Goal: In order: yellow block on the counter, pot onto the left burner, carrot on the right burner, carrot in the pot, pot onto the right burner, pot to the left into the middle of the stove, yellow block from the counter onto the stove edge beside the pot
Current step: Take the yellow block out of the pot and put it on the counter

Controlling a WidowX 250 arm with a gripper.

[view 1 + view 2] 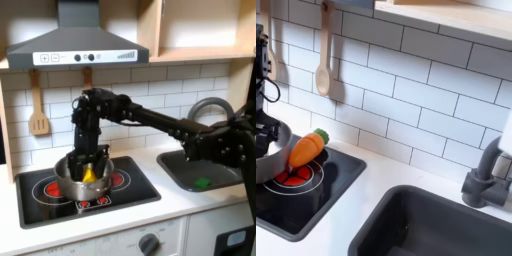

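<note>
while the arm is reaching down at centre left of the first exterior view, we are seeing the gripper [88, 162] lowered into the pot [72, 185], its fingers closing around the yellow block [89, 174] inside. the pot is sitting mid-stove [40, 205], between the burners. in the second exterior view, the carrot [306, 148] is lying on the stove beside the pot at centre left. off-white counter [376, 190] is lying bare between stove and sink [436, 225].

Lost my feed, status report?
Tool down inside pot, around yellow block; grip unclear. Carrot on stove beside pot. Nothing blocking.
</note>
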